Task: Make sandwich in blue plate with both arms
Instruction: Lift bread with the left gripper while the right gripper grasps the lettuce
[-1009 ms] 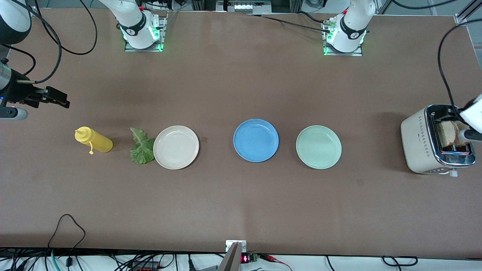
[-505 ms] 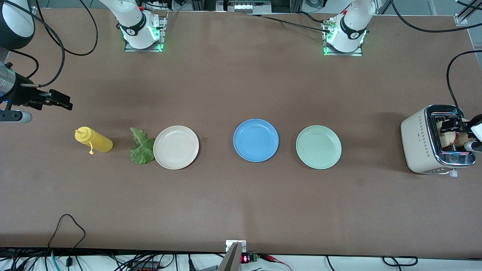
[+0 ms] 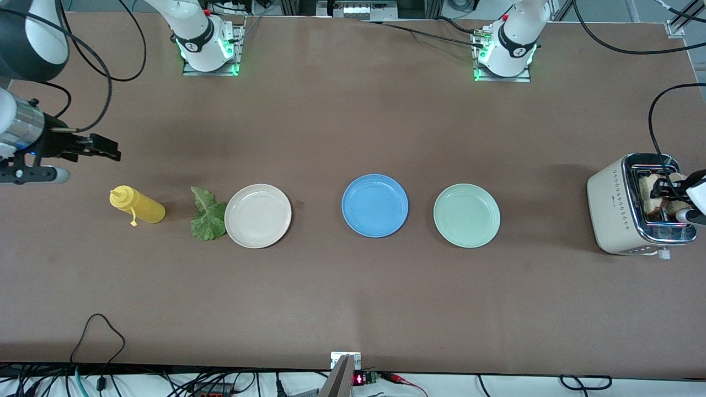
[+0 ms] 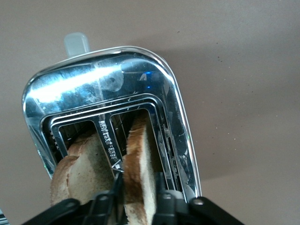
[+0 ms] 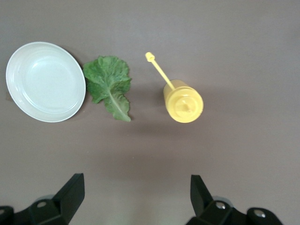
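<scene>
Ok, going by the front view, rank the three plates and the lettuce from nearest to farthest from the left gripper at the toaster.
The left gripper is at the toaster, fingers on a bread slice.
1. Green plate, toward the left arm's end.
2. Blue plate, mid-table.
3. White plate, toward the right arm's end.
4. Lettuce, beside the white plate, closer still to that end.

A wide rectangular table topped with a matte brown sheet (image 3: 353,298) fills nearly everything in view, lit evenly from above with soft shadows. Along the table's edge nearest the front camera lies a strip of white floor strewn with tangled black cables (image 3: 182,383), and a thin black cable loop (image 3: 99,336) rests on the brown sheet just above that edge. Silver aluminium frame rails (image 3: 675,25) stand at the table's corner toward the left arm's end.
</scene>
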Tool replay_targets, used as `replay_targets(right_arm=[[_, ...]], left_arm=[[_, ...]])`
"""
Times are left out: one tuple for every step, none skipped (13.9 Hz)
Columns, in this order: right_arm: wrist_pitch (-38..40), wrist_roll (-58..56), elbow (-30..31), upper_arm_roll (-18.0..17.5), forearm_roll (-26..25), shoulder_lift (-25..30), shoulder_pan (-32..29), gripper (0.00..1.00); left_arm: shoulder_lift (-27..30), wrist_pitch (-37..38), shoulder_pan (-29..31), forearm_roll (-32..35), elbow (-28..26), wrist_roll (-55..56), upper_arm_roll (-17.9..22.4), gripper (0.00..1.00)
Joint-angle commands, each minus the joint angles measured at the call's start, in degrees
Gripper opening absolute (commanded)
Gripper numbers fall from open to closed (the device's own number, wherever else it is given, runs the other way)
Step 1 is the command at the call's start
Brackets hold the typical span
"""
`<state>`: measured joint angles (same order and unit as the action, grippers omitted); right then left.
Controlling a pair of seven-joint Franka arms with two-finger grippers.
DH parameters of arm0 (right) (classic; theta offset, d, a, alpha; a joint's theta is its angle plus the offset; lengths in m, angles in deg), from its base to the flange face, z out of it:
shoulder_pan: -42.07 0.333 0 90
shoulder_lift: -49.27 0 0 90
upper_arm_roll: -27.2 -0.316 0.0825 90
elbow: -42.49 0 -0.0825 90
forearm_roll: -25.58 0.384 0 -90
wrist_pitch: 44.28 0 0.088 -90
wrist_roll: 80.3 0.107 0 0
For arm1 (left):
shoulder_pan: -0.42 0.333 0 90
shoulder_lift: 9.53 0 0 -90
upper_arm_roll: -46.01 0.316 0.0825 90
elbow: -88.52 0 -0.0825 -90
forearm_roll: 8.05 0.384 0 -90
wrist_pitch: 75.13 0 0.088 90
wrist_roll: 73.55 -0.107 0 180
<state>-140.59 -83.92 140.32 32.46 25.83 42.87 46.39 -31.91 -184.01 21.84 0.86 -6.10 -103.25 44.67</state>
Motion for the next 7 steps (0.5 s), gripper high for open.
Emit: replay_targets(right_arm=[[-2.0,0.2,-0.3,-0.1,1.4,-2.6,1.8,1.0],[-3.1,0.1,-0.3,-0.1,1.9,-3.5,2.2,1.0],[-3.9,-0.2,-0.3,-0.1,1.9,-4.4,2.6,1.0],[-5.0,-0.2,-0.3,-0.1,2.0,-5.5,3.8,1.0],[-5.9,-0.2,-0.3,-0.1,2.0,-6.9,5.0,1.0],[-7.1,-0.2,-0.2,-0.1,2.0,-8.4,5.8,1.0],[-8.6,-0.2,0.0,-0.1,2.0,-10.0,6.4,1.0]], left_arm=[[0.9,1.6,0.7,-0.7,0.8,-1.8,-0.8,0.01],[2.0,2.5,0.6,-0.6,1.3,-1.7,-1.0,0.01],[3.6,3.0,0.0,-0.6,2.0,-1.1,-1.2,0.01],[5.0,3.9,-0.4,-0.6,2.4,-0.8,-2.4,0.01],[6.5,5.8,-0.4,-0.7,3.1,-0.6,-4.0,0.01],[7.6,8.6,-0.4,-0.7,4.5,-0.2,-6.4,0.01],[7.7,12.7,-0.4,-0.7,6.8,0.6,-9.1,0.01]])
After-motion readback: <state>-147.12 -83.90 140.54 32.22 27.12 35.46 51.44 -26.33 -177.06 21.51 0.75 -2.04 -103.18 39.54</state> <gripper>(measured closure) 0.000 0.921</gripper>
